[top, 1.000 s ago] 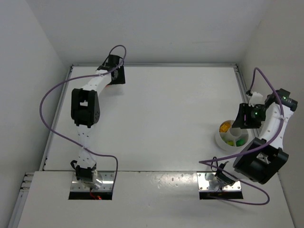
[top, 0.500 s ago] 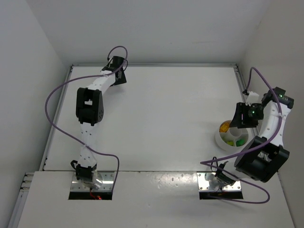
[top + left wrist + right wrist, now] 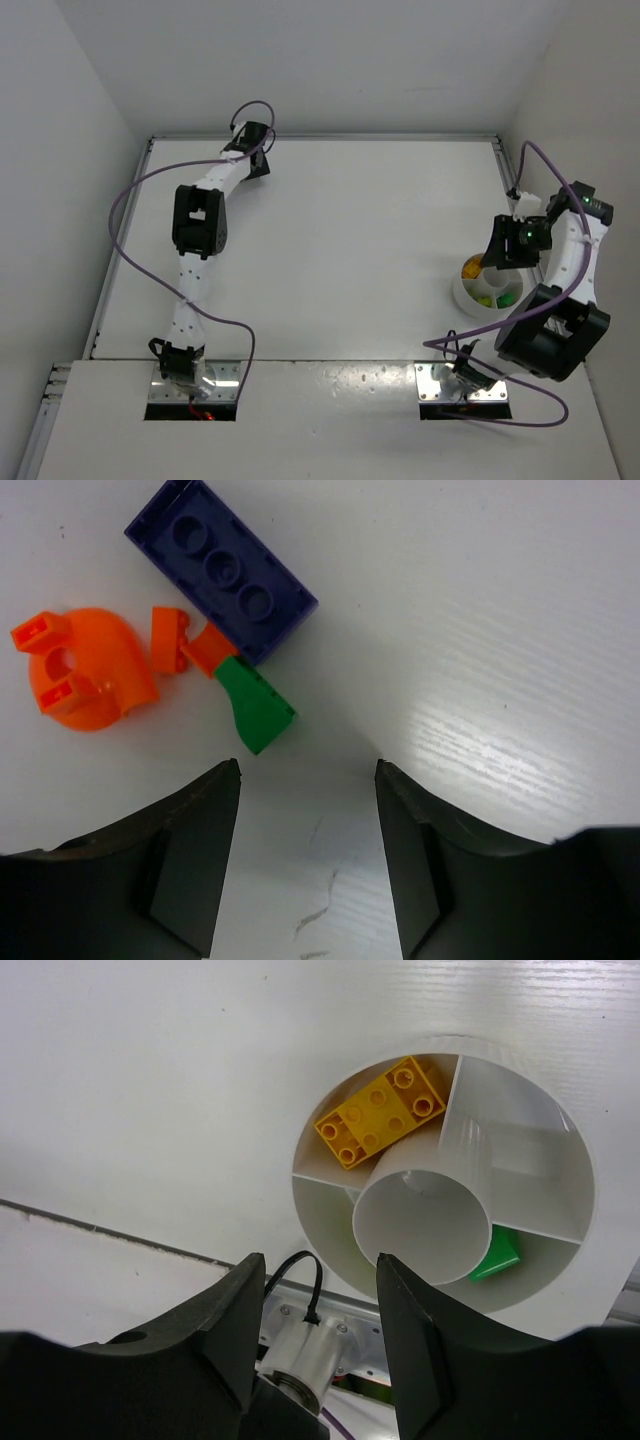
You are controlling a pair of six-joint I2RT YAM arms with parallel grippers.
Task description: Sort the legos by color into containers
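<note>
Hanging over the far left corner of the table (image 3: 350, 230), the left gripper (image 3: 308, 770) is kept open, and nothing is held between its two dark fingers. A small heap of legos is seen just past the fingertips. The green piece (image 3: 257, 708) is the nearest, lying just ahead of the gap and a little to its left. It is touched by a tiny orange piece (image 3: 185, 645) and by the long blue brick (image 3: 222, 570) behind it. A round orange piece (image 3: 85, 675) is set further to the left.

The right gripper (image 3: 315, 1260) is also spread open and empty. It is held above the near edge of the round white dish (image 3: 520, 1160). A yellow brick (image 3: 382, 1110) is found in one part of the dish, and a green brick (image 3: 497, 1255) in another part.

Since a second ago, the left arm has been swung a little to the right along the back edge. The right gripper has been moved a little to the left. The dish has not been moved.
</note>
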